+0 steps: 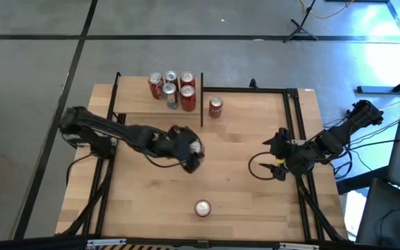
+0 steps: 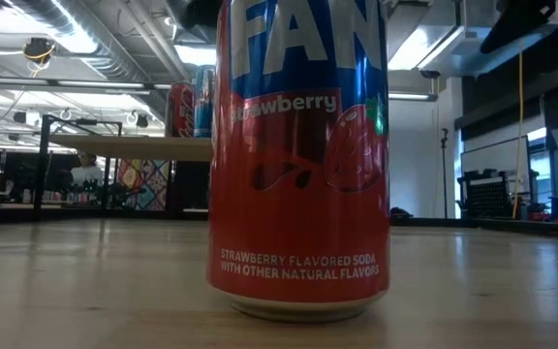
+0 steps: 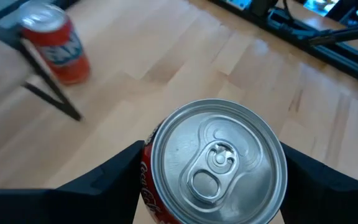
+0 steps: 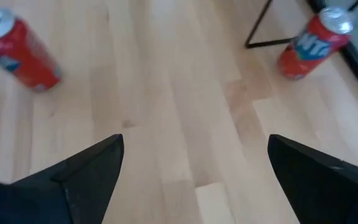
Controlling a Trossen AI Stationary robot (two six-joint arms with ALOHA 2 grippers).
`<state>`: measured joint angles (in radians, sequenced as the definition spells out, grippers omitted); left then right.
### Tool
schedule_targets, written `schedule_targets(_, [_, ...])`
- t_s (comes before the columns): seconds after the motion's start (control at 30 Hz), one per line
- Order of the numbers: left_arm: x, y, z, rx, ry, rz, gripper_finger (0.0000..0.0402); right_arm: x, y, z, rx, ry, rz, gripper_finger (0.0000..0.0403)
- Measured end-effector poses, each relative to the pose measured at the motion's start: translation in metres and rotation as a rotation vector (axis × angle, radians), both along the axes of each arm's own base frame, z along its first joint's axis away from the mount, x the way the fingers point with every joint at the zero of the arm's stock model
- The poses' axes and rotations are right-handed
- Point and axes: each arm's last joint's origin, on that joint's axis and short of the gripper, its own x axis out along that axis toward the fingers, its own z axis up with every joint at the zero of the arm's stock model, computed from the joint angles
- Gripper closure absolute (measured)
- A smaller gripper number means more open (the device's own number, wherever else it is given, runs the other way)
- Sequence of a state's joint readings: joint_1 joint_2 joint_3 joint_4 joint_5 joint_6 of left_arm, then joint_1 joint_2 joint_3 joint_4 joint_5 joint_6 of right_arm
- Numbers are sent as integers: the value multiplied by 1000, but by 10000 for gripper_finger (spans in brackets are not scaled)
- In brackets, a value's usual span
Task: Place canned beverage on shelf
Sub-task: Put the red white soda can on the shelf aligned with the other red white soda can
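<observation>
Nearest the bench's [image 1: 242, 201] front edge, a strawberry soda can [image 1: 202, 207] stands upright by itself, well apart from both arms. Farther in, around the middle, the left gripper [image 1: 194, 154] has its fingers pinching a red cola can [image 3: 216, 163] from both sides, while the right gripper [image 1: 277, 161] hangs by the right edge with fingers spread wide over bare wood. At the far-left corner the shelf [image 1: 136, 101] carries five cans [image 1: 173, 88], and one more red can [image 1: 215, 107] stands on the bench just beside its right posts.
</observation>
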<state>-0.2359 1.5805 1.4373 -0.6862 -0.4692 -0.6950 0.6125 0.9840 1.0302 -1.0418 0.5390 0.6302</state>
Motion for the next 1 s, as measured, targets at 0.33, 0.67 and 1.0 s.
schedule_targets(0.33, [-77, 20, 55, 48, 1, -15, 135, 16, -22, 3, 38, -44, -143, 17])
schedule_targets(0.67, [-144, 46, 78, 110, 60, 63, 135, 40, -58, 13, 105, -144, -175, 17])
schedule_targets(1.0, [-158, 105, 67, 214, 179, 154, 135, 45, -85, 15, 95, -172, -279, 17])
